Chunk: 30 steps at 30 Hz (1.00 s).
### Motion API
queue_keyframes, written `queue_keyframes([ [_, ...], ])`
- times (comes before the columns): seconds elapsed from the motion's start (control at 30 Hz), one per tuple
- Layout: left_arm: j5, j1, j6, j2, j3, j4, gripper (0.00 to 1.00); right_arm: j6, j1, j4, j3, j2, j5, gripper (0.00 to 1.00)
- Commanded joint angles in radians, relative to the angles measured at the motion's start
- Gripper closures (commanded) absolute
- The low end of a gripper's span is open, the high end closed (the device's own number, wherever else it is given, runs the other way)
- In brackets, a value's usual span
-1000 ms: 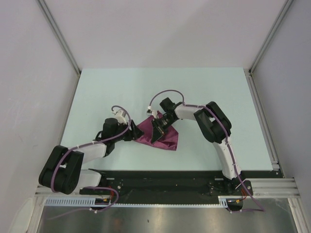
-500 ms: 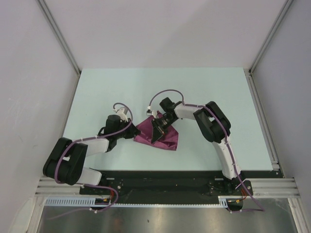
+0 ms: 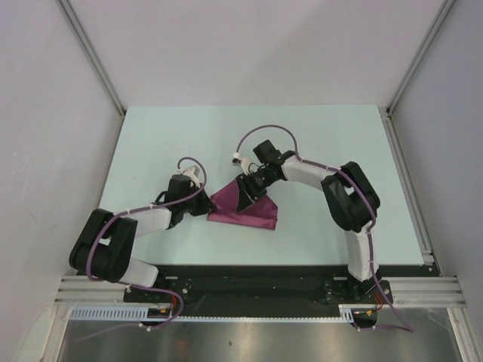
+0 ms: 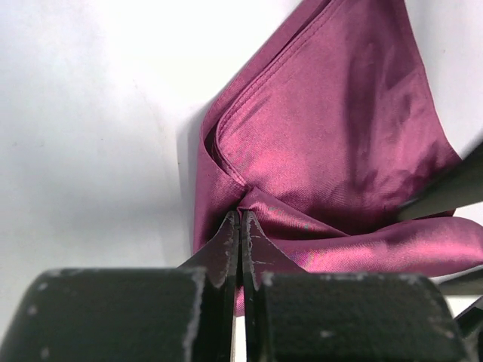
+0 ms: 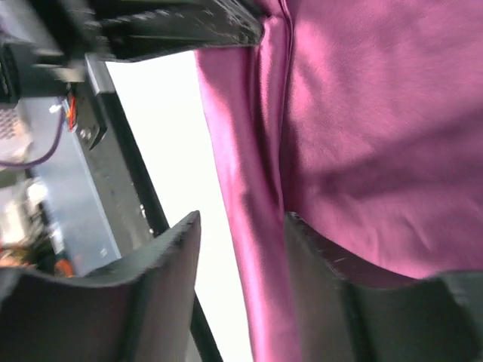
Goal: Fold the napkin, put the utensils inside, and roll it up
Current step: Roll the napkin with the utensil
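The plum napkin [image 3: 249, 213] lies folded into a rough triangle on the pale table [image 3: 324, 143], between the two arms. My left gripper [image 3: 206, 205] is at its left corner. In the left wrist view the left gripper [image 4: 241, 217] is shut, pinching a gathered fold of the napkin [image 4: 339, 143]. My right gripper [image 3: 246, 196] hangs over the napkin's upper middle. In the right wrist view the right gripper [image 5: 243, 226] is open, and an edge of the napkin [image 5: 377, 113] runs between its fingers without being clamped. The utensils are out of view.
A black mounting rail [image 3: 256, 283] runs along the table's near edge, with metal frame posts [image 3: 404, 151] and grey walls at the sides. The left arm's black hardware [image 5: 173, 30] shows close by at the top of the right wrist view.
The left gripper has closed on the napkin's left corner. The right gripper has opened and released the cloth, its arm swinging right. The napkin lies flatter.
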Motion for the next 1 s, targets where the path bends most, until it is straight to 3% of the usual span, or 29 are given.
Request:
queue_keyframes([
  [0.0, -0.008, 0.001, 0.021, 0.039, 0.042, -0.066, 1.0, 0.009, 0.01, 0.131, -0.066, -0.2, 0.161, 0.41],
  [0.17, 0.013, 0.001, 0.018, 0.07, 0.053, -0.068, 1.0, -0.064, 0.114, 0.254, -0.227, -0.34, 0.429, 0.29],
  [0.43, 0.027, 0.001, 0.015, 0.096, 0.074, -0.075, 1.0, -0.192, 0.275, 0.362, -0.34, -0.369, 0.763, 0.28],
  [0.63, 0.027, 0.003, 0.015, 0.104, 0.083, -0.082, 1.0, -0.267, 0.362, 0.461, -0.392, -0.355, 0.89, 0.28],
  [0.97, 0.027, 0.003, 0.018, 0.102, 0.094, -0.094, 1.0, -0.285, 0.376, 0.44, -0.372, -0.266, 0.865, 0.31],
])
